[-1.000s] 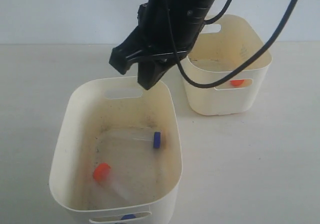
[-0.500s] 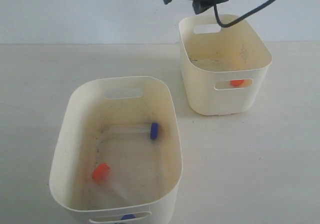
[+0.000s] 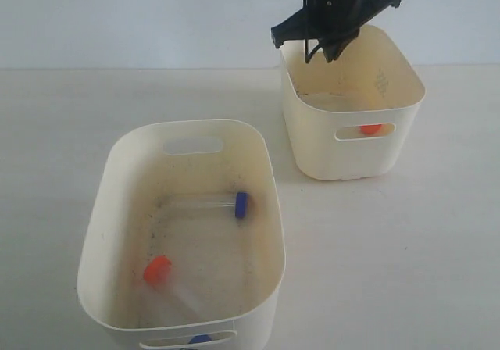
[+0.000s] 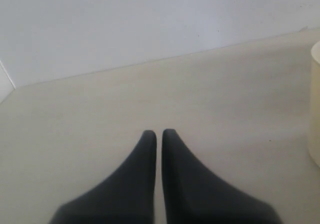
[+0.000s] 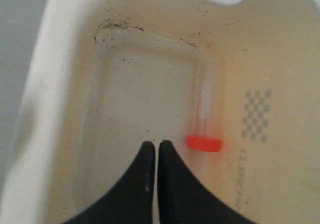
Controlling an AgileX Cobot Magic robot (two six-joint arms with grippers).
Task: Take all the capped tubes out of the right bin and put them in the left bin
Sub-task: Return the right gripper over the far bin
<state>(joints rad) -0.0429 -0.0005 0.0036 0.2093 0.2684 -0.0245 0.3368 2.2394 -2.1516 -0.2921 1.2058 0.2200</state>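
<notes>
Above the far side of the right bin (image 3: 406, 80) hangs my right gripper (image 3: 326, 51), shut and empty. In the right wrist view its tips (image 5: 154, 143) point down into that bin, just beside a capped tube with an orange cap (image 5: 204, 143) lying on the floor. That cap also shows through the bin's handle slot (image 3: 371, 129). The left bin (image 3: 100, 217) holds a blue-capped tube (image 3: 223, 204) and an orange-capped tube (image 3: 160, 270); a further blue cap (image 3: 201, 339) shows through its near slot. My left gripper (image 4: 159, 132) is shut and empty over bare table.
A grey checkered mark (image 5: 256, 114) sits on the right bin's inner wall. Dark specks dot both bins' floors. The edge of a cream bin (image 4: 316, 109) shows at the side of the left wrist view. A pale wall stands behind the table.
My right arm has swung from over the left bin's far end down and across to above the right bin. The blue-capped tube in the left bin has shifted slightly toward the far end.
</notes>
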